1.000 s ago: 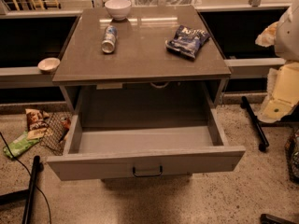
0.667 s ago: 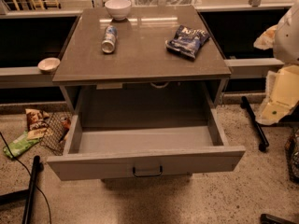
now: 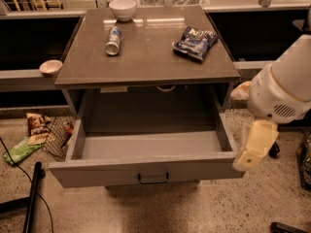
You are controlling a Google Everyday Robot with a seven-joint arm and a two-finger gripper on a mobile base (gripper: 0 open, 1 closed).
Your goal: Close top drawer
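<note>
Grey tabletop (image 3: 150,62) w/ white bowl (image 3: 122,8) (far edge), can (image 3: 113,40) on side, blue chip bag (image 3: 195,42), gripper (image 3: 248,157) below rt.

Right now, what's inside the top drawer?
The drawer floor looks bare; its front wall hides the nearest strip. The end effector hangs outside, by its right front corner.

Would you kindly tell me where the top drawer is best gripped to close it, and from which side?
Probably the small bar handle at the middle of the top drawer's flat front, approached from the front. The bar lies horizontal and stands off the panel, suiting a grip from above and below. The gripper hangs by the drawer's right front corner.
</note>
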